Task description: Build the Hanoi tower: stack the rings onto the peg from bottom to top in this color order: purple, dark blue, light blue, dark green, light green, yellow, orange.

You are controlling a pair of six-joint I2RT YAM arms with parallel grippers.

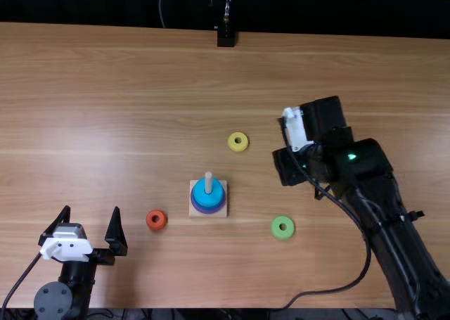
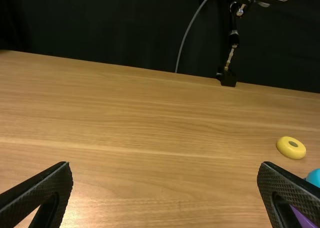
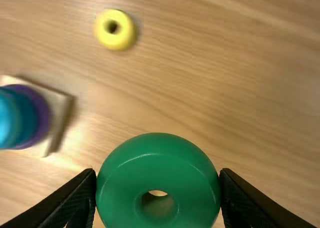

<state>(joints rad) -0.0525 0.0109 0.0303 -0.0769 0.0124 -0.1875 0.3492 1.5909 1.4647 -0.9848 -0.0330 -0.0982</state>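
Note:
Over the table's near left corner my left gripper [image 1: 91, 209] stands open and holds nothing; its fingers spread wide at the left wrist view's gripper [image 2: 165, 164]. On the right, my right gripper [image 1: 287, 167] is right of the peg base; in its wrist view the gripper [image 3: 157, 171] is shut on the dark green ring [image 3: 158, 163]. The wooden peg [image 1: 208, 182] rises from its square base [image 1: 193, 212] through a purple ring [image 1: 209, 212] with blue rings [image 1: 202, 193] above it. Loose on the table lie the yellow ring [image 1: 238, 141], light green ring [image 1: 283, 227] and orange ring [image 1: 157, 219].
A black stand foot with a metal rod [image 1: 226, 36] is at the table's far edge. The right arm [image 1: 394, 214] and its cable [image 1: 360, 278] span the near right part of the wooden table [image 1: 112, 102].

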